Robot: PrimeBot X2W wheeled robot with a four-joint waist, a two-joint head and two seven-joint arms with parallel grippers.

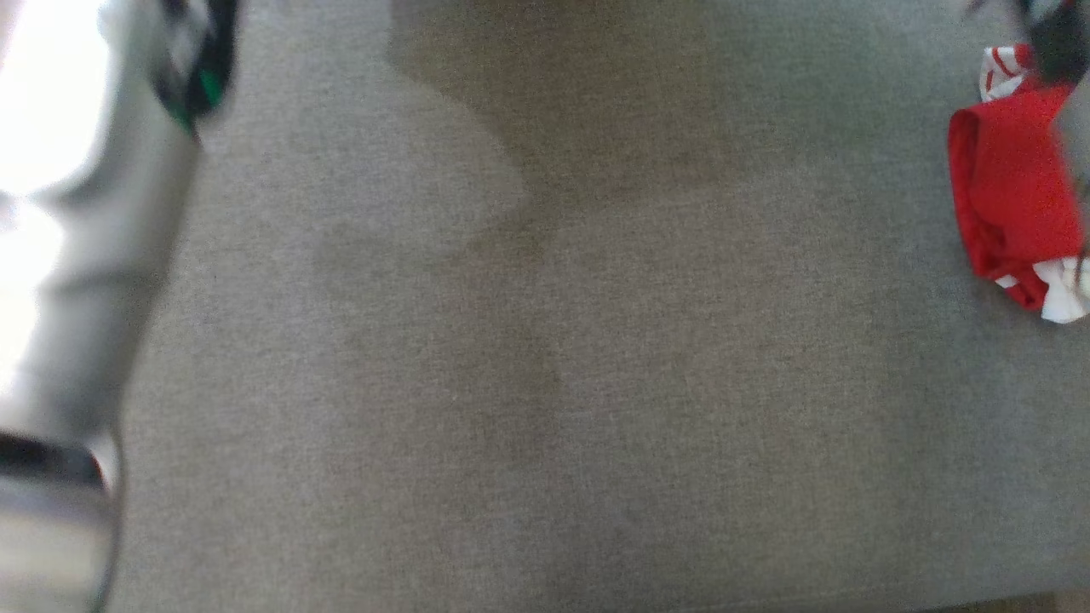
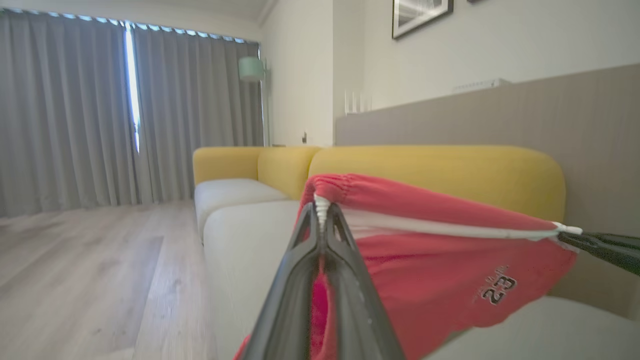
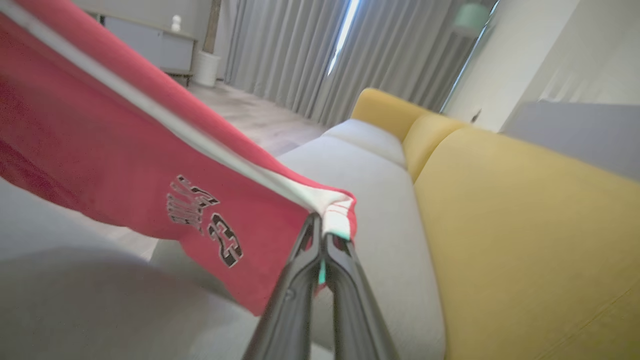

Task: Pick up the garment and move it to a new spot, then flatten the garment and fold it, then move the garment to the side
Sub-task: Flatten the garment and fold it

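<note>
The garment point(image 2: 440, 280) is red shorts with a white stripe and a dark number print. It hangs stretched in the air between both grippers, above a sofa seat. My left gripper point(image 2: 322, 210) is shut on its gathered waistband corner. My right gripper point(image 3: 322, 225) is shut on the opposite white-trimmed corner, and its dark fingertips point(image 2: 595, 245) enter the left wrist view from the right. From the right wrist view the garment point(image 3: 125, 145) slopes away up and to the left. In the head view, red and white cloth point(image 1: 1013, 187) lies at the right edge below a blurred dark shape.
The sofa has a pale grey seat point(image 2: 250, 235) and a yellow backrest point(image 2: 450, 170). Behind it stand a beige wall panel and grey curtains, and wooden floor lies to the left. A blurred pale forearm point(image 1: 85, 255) runs down the left edge of the head view over grey fabric point(image 1: 553, 383).
</note>
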